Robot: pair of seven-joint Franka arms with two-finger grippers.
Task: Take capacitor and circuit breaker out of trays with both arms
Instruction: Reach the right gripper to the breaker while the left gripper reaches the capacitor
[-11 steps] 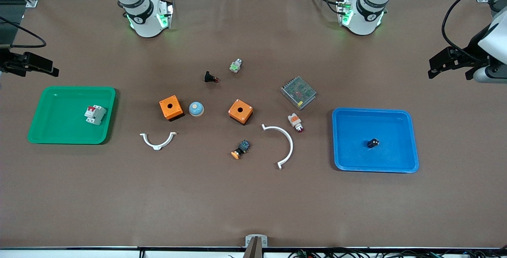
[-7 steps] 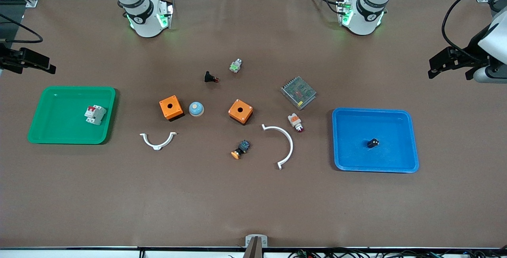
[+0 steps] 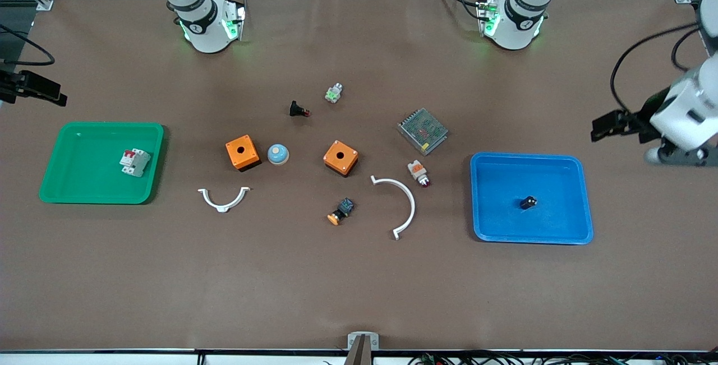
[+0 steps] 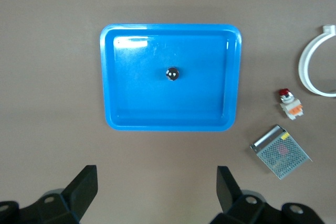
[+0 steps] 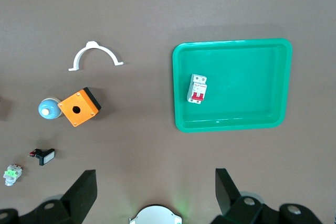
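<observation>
The capacitor point(image 3: 528, 202), a tiny black cylinder with a shiny top, lies in the blue tray point(image 3: 482, 197). It also shows in the left wrist view point(image 4: 172, 74) in that tray point(image 4: 170, 124). The white-grey breaker point(image 3: 134, 162) with red levers lies in the green tray point(image 3: 101, 197). It also shows in the right wrist view point(image 5: 197, 88) in that tray point(image 5: 231, 125). My left gripper point(image 3: 603, 128) point(image 4: 156, 190) is open and empty, high over the table's end beside the blue tray. My right gripper point(image 3: 42, 90) point(image 5: 155, 192) is open and empty, high over the table's end by the green tray.
Between the trays lie two orange boxes point(image 3: 242, 152) point(image 3: 340, 157), a blue dome button point(image 3: 277, 154), two white curved brackets point(image 3: 223, 199) point(image 3: 399, 202), a metal mesh unit point(image 3: 422, 130), an indicator lamp point(image 3: 418, 172), a black-blue switch point(image 3: 341, 212), a black button point(image 3: 298, 109) and a green-white button point(image 3: 334, 93).
My left gripper has come down some way and now hangs beside the blue tray. My right gripper has drawn a little farther out over its end of the table. The parts have not moved.
</observation>
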